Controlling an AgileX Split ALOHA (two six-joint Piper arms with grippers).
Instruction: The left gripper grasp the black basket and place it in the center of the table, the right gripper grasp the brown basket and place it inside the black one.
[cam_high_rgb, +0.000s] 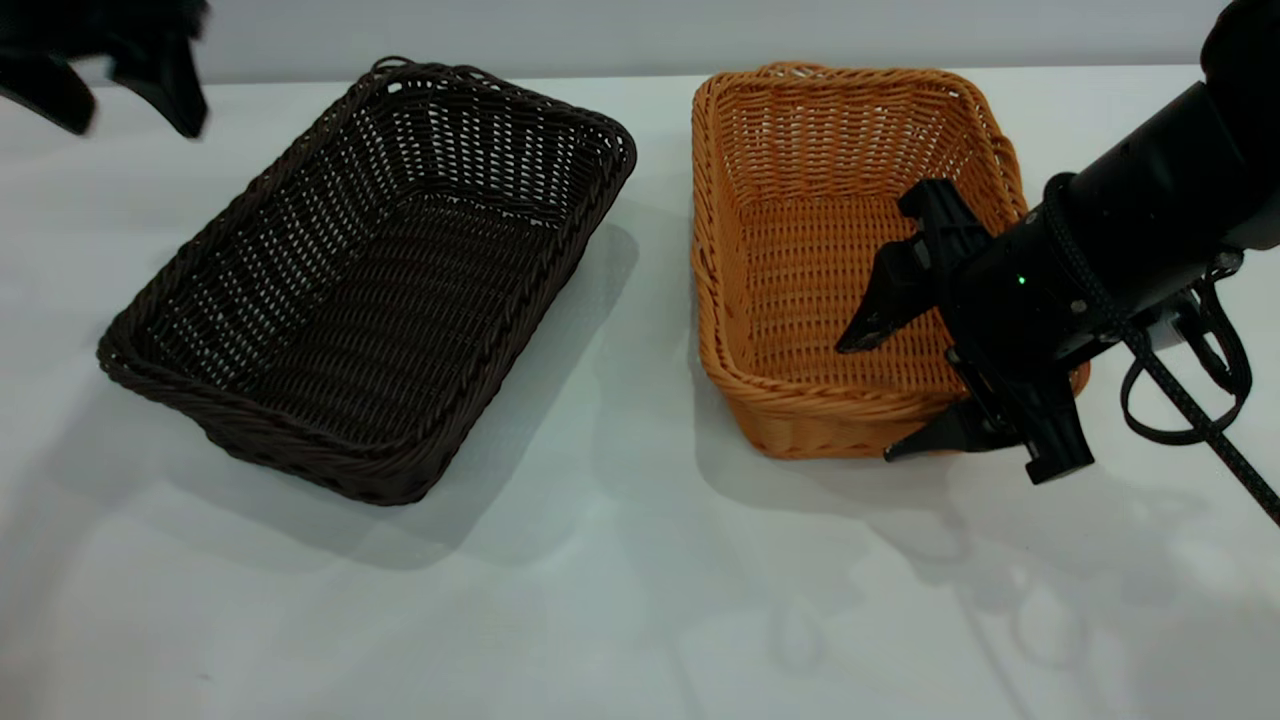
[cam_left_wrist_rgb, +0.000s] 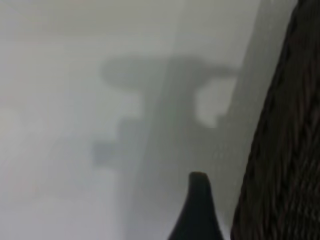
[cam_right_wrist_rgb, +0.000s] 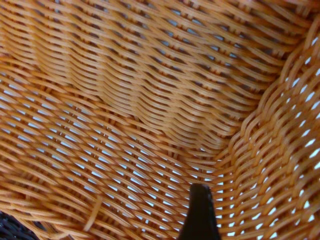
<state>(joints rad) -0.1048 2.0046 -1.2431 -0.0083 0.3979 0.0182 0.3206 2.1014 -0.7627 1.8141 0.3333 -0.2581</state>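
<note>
The black basket (cam_high_rgb: 370, 290) lies at an angle on the table (cam_high_rgb: 620, 580), left of centre. The brown basket (cam_high_rgb: 850, 260) stands to its right, apart from it. My right gripper (cam_high_rgb: 868, 402) is open and straddles the brown basket's near wall by its right corner, one finger inside and one outside. The right wrist view shows one finger (cam_right_wrist_rgb: 200, 215) over the brown basket's woven inside (cam_right_wrist_rgb: 150, 100). My left gripper (cam_high_rgb: 125, 110) hangs open above the table's far left, clear of the black basket. The left wrist view shows one finger (cam_left_wrist_rgb: 197, 210) beside the black basket's side (cam_left_wrist_rgb: 285, 150).
A pale wall runs behind the table's far edge. A black cable (cam_high_rgb: 1190, 400) loops from the right arm over the table's right side. Bare tabletop lies in front of both baskets and in the gap between them.
</note>
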